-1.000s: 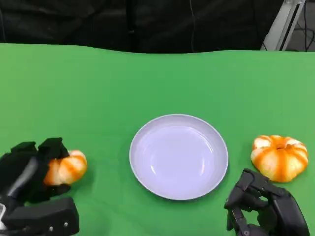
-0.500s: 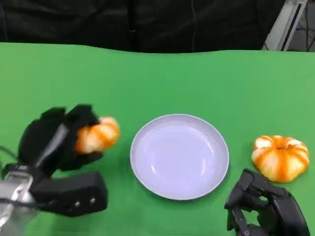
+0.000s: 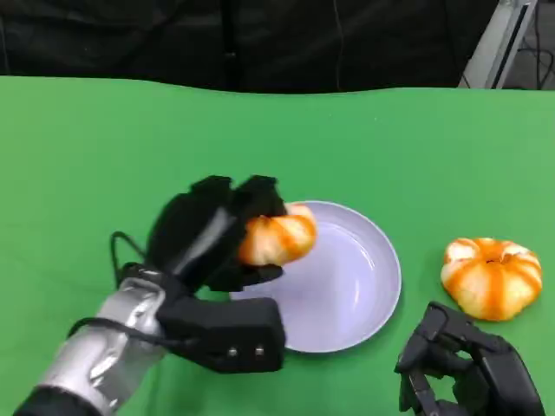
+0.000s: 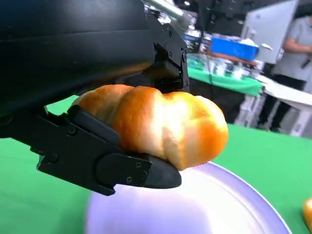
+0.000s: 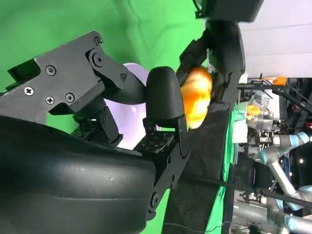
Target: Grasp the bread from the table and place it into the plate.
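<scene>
One plate, pale lavender, round and shallow, sits on the green table near the middle of the head view. Nothing rests on its bare inner surface; its near-left rim is hidden behind the left hand and forearm.

Two pieces of bread, both orange-glazed with paler ridges:
- Held bread: gripped in the left hand, raised above the plate's left edge and overlapping its rim in the head view. The left wrist view shows it clear of the plate, with the white dish surface below it.
- Second bread: pumpkin-shaped, lying on the table to the right of the plate, apart from its rim and untouched.

Left hand: black, closed around the held bread. Fingers curve over the top of the roll, another digit presses from beneath, and the bread sticks out toward the plate. Silver forearm runs in from the lower left.

Right hand: low at the near right edge of the table, just short of the second bread and not touching it. Fingers are curled inward with nothing between them.
</scene>
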